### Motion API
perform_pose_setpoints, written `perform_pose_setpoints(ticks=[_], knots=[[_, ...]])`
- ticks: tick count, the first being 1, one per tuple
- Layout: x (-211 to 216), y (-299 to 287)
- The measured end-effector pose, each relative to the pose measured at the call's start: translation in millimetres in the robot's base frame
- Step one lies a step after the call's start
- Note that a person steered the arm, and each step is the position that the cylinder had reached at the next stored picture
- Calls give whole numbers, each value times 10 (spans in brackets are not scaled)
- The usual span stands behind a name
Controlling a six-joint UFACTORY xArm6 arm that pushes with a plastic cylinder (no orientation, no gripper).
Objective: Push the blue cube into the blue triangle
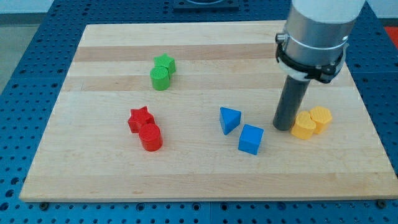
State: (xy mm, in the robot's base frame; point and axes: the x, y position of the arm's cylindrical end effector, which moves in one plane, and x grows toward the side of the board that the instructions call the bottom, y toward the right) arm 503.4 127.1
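The blue cube [251, 139] lies on the wooden board right of centre, near the view's bottom. The blue triangle [229, 119] lies just up and left of it, the two almost touching. My tip [283, 127] rests on the board to the right of the cube and slightly above it, a short gap away. It stands just left of two yellow blocks.
Two yellow blocks [312, 121] sit together right of my tip. A red star [140, 118] and a red cylinder [151, 137] sit together at the left. A green star [165, 63] and a green cylinder [160, 78] sit at the upper left. The board's edge [205, 198] runs along the bottom.
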Motion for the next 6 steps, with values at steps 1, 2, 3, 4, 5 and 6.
perform_pose_setpoints(ticks=[1,2,3,4,5,6], knots=[[361,-195],[439,-206],[486,-222],[387,-452],[273,-605],[208,-600]])
